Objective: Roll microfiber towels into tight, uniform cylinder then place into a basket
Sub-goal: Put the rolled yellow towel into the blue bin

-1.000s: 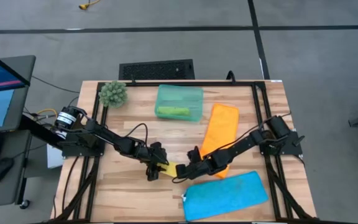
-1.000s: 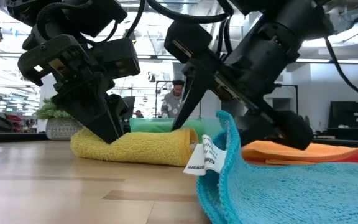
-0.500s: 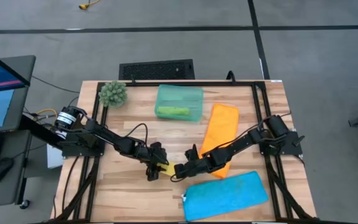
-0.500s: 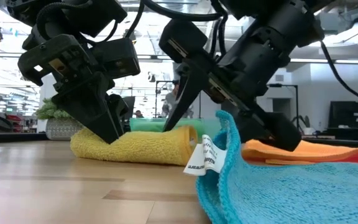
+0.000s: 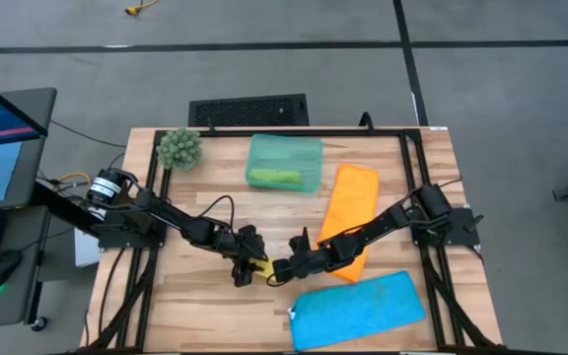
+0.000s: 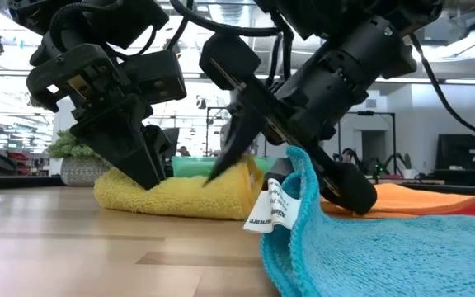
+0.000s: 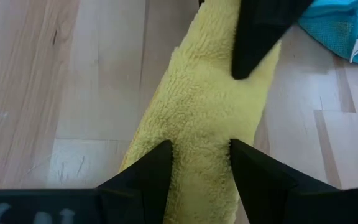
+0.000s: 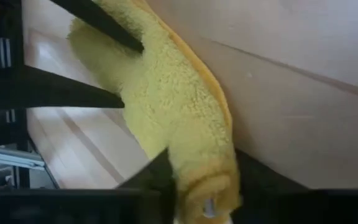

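Observation:
The yellow towel lies as a short roll on the table between my two grippers; it also shows in the high view. My left gripper is shut on the roll's left part. My right gripper is closing on the roll's right end. The teal basket stands at the far middle with the green towel rolled inside. The orange towel lies flat to the right. The blue towel lies flat at the near edge. My left gripper pinches the roll's left part between its two fingers, which lie across the roll. The fingers point down and slant from the table's left. The roll lies on the table. My right gripper has the roll's right end between its two fingers. The fingers slant down from the table's right, and one tip is on the roll's top. The roll's end lies on the table.
A spiky green plant ball sits at the far left corner. The blue towel's corner with a white tag rises just in front of the roll's right end. Bare wood shows at the near left.
My right gripper has gone toward the table's left and come down over the roll's right end, covering yellow cloth that showed before. The roll stays where it was.

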Motion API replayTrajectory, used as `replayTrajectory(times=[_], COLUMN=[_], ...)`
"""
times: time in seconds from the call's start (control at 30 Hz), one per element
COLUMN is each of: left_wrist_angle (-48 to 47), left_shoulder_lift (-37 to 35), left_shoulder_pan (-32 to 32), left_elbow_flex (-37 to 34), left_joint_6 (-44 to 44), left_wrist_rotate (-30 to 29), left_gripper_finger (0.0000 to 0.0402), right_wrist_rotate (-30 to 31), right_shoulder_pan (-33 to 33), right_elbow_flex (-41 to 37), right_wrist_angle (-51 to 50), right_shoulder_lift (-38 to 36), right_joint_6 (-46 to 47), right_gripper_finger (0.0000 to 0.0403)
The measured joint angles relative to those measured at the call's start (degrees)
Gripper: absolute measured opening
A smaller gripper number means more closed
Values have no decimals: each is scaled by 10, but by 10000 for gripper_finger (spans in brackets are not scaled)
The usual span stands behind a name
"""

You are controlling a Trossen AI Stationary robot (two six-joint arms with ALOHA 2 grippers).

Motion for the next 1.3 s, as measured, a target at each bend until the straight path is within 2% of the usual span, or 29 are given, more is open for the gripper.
replayTrajectory(times=[0.17,0.23,0.47,0.83,1.07,1.3], left_wrist_angle=[-1,-10,-82,-208,-274,-310], left_shoulder_lift=[0,-3,-58,-218,-325,-388], left_shoulder_pan=[0,0,0,0,0,0], left_elbow_flex=[0,0,0,0,0,0], left_joint_6=[0,0,2,-27,-55,-55], left_wrist_rotate=[-2,-4,-40,-61,-107,-154], left_gripper_finger=[158,158,158,158,158,158], right_wrist_rotate=[0,0,0,-26,-30,-31], right_shoulder_pan=[0,0,-2,-4,-17,-41], right_elbow_flex=[0,0,0,-1,-1,-1], right_wrist_angle=[4,11,12,9,5,-1], right_shoulder_lift=[0,1,-5,-28,-63,-120], right_joint_6=[-22,-47,-64,-126,-154,-205], right_gripper_finger=[46,25,36,27,27,28])
